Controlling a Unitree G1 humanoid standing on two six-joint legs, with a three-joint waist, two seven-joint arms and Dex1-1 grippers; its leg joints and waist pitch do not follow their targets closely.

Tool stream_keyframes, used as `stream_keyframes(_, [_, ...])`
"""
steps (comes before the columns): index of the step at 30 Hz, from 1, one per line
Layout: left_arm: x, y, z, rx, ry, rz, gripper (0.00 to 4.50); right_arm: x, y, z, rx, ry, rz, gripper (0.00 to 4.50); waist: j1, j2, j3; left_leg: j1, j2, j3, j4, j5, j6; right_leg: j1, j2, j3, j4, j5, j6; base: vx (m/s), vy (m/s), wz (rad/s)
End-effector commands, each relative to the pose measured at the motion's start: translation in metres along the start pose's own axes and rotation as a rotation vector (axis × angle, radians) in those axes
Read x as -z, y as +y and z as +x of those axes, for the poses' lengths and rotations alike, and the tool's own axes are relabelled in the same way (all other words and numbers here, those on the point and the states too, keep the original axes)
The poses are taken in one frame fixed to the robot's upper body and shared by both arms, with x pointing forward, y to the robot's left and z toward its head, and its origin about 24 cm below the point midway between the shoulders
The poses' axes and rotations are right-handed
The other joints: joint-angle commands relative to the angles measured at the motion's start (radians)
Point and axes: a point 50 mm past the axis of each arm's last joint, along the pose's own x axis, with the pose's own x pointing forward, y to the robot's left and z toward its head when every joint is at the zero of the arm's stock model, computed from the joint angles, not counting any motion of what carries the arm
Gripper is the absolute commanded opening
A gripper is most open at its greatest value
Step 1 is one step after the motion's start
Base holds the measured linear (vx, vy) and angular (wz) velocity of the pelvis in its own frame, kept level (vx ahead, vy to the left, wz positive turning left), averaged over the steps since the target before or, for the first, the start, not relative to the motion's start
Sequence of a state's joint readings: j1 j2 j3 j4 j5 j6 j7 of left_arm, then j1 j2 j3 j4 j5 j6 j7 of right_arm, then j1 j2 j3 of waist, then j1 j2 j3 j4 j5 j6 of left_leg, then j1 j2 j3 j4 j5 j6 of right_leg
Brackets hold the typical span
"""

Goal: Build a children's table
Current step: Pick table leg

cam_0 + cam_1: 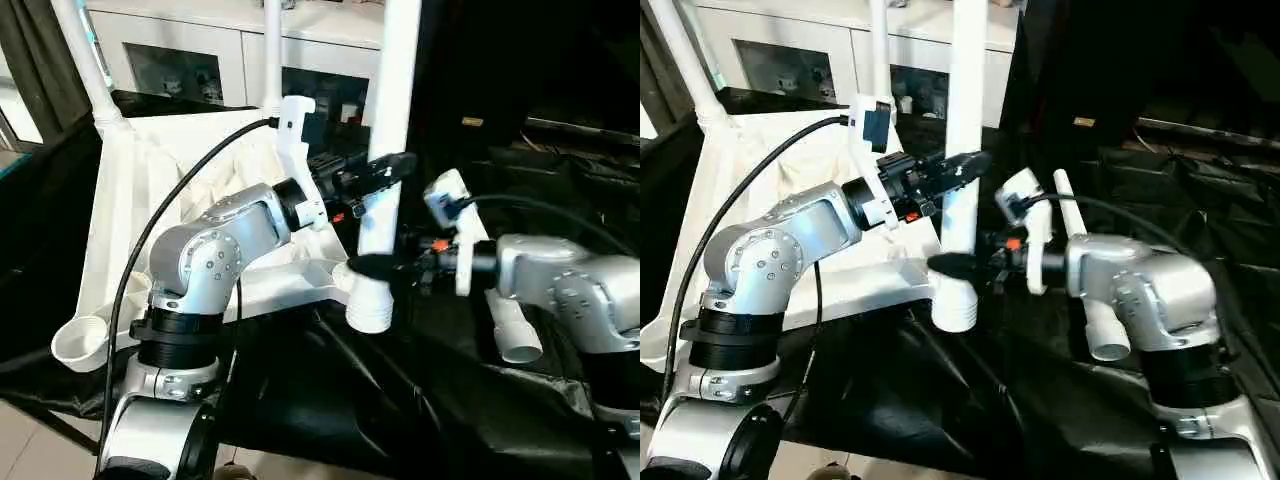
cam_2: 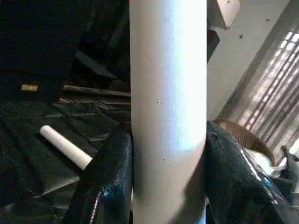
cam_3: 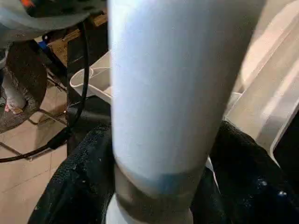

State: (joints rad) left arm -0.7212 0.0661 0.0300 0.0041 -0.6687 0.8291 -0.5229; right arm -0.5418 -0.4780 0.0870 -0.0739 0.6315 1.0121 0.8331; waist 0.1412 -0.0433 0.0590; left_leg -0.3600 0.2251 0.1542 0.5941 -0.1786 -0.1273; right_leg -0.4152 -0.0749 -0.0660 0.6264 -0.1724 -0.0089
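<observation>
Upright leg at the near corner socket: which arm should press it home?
Left, probably. The left gripper clamps the upright leg higher up; the right gripper straddles it just above its ribbed lower end.

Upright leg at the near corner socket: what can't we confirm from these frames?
- Seating depth: head views, the upright leg is not in the corner socket; its lower end is in plain view.
- Leg top: cut off by the head views' upper edge.
- Right end effector contact: right wrist view blurred.
</observation>
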Motion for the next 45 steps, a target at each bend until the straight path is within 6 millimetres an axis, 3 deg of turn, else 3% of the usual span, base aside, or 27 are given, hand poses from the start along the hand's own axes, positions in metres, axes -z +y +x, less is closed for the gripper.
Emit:
stream_keyframes(1, [-0.0094, -0.0104, 0.0053, 0.054, -0.013, 0.030, 1.80, 0.0010, -0.0008, -0.0006, 0.006, 0.001, -0.002, 3.07, 0.000, -0.002, -0.076, -0.006, -0.012, 0.018, -0.057, -0.115, -0.006, 0.070, -0.041, 0.035, -0.077, -0.205, -0.130, 0.000, 0.000, 0.00])
stream_keyframes(20, [-0.0146, -0.0090, 0.0050, 0.052, -0.040, 0.025, 1.80, 0.0066, 0.0013, 0.0050, -0.016, 0.004, 0.036, 3.07, -0.001, -0.001, -0.076, -0.005, -0.012, 0.018, -0.058, -0.112, -0.008, 0.070, -0.040, 0.035, -0.076, -0.195, -0.129, 0.000, 0.000, 0.00])
stream_keyframes(30, [-0.0103, -0.0121, 0.0054, 0.086, -0.005, 0.033, 1.80, 0.0062, 0.0003, 0.0059, -0.012, -0.002, 0.034, 2.03, -0.001, 0.001, -0.076, -0.005, -0.011, 0.017, -0.059, -0.118, -0.010, 0.070, -0.041, 0.034, -0.076, -0.205, -0.128, 0.000, 0.000, 0.00])
stream_keyframes(39, [-0.0093, -0.0127, 0.0059, 0.091, 0.001, 0.038, 1.80, 0.0063, -0.0001, 0.0062, -0.007, -0.010, 0.030, 1.93, -0.001, 0.001, -0.076, -0.005, -0.011, 0.018, -0.059, -0.118, -0.011, 0.070, -0.041, 0.034, -0.076, -0.197, -0.130, 0.000, 0.000, 0.00])
stream_keyframes(41, [-0.0080, -0.0107, 0.0069, 0.071, 0.011, 0.010, 2.36, 0.0066, -0.0004, 0.0065, -0.001, -0.013, 0.024, 1.93, -0.001, 0.001, -0.077, -0.005, -0.011, 0.018, -0.058, -0.116, -0.012, 0.071, -0.041, 0.035, -0.075, -0.192, -0.132, 0.000, 0.000, 0.00])
stream_keyframes(45, [-0.0081, -0.0174, 0.0058, 0.136, 0.014, -0.011, 2.70, 0.0072, -0.0005, 0.0073, 0.010, -0.024, 0.016, 1.92, 0.001, 0.002, -0.076, -0.005, -0.012, 0.018, -0.058, -0.117, -0.013, 0.070, -0.041, 0.035, -0.076, -0.194, -0.137, 0.000, 0.000, 0.00])
